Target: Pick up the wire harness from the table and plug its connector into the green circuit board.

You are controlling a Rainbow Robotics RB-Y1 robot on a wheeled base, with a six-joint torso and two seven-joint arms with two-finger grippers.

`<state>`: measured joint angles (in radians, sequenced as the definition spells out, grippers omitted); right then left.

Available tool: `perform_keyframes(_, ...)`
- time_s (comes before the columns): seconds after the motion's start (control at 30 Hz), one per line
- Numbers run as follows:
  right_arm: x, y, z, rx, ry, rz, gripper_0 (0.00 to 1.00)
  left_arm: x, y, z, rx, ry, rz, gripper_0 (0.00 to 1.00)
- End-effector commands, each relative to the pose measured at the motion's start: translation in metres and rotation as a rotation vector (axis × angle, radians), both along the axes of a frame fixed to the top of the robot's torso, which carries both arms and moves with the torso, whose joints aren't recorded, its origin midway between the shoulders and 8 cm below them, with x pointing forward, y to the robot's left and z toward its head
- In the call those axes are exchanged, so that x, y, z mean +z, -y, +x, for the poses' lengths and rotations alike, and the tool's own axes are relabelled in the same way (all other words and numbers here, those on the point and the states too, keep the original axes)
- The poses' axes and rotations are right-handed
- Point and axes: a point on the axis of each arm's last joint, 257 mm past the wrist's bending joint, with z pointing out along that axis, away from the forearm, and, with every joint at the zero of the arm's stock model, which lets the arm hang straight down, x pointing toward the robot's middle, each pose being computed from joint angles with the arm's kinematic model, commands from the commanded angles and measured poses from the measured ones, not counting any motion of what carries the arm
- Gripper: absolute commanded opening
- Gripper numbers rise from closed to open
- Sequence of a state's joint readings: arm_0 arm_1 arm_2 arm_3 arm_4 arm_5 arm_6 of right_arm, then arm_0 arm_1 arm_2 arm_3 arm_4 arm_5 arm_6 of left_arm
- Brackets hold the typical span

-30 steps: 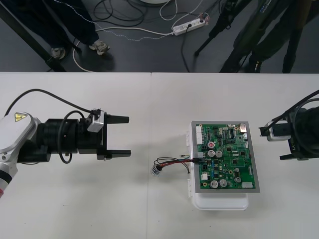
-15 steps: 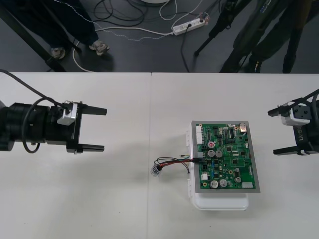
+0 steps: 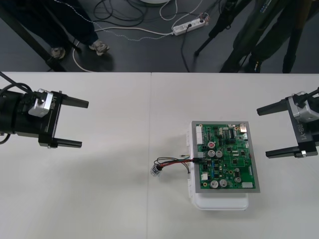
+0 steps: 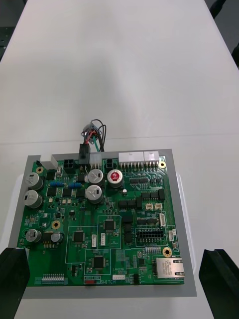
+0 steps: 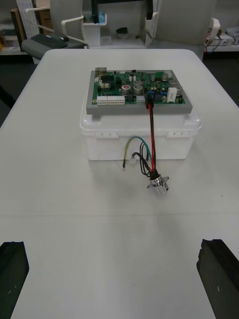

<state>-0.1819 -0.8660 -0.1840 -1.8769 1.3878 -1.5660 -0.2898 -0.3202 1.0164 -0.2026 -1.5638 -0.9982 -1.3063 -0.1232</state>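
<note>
We see the wire harness (image 3: 172,163) with its plug (image 4: 84,152) seated in the edge of the green circuit board (image 3: 227,157). Its socket (image 5: 158,185) lies loose on the worktop (image 3: 99,199), between both grippers and well apart from each. Our worry is that a half-seated plug could work loose under the wires' pull. The left gripper (image 3: 83,124) and the right gripper (image 3: 262,133) stand wide open, holding nothing.

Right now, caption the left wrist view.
Plug seated in the green board on its white base; metal socket resting on the table.
</note>
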Motion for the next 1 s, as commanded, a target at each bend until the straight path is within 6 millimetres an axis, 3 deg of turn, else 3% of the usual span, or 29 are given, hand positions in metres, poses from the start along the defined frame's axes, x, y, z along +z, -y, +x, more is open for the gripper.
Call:
perform_keyframes(0.03,0.036,0.004,0.002,0.021,0.112,-0.036,1.00,0.029,-0.015,-0.013,-0.012,-0.026,0.044,1.00)
perform_keyframes(0.4,0.035,-0.007,-0.013,-0.012,0.067,-0.081,1.00,0.032,-0.020,-0.021,-0.020,-0.037,0.096,1.00)
perform_keyframes(0.67,0.019,-0.006,-0.020,-0.031,0.100,-0.186,1.00,0.030,-0.018,-0.026,-0.032,-0.040,0.120,1.00)
perform_keyframes(1.0,-0.008,-0.008,-0.029,-0.024,0.035,-0.197,1.00,0.032,-0.008,-0.035,-0.066,-0.031,0.126,1.00)
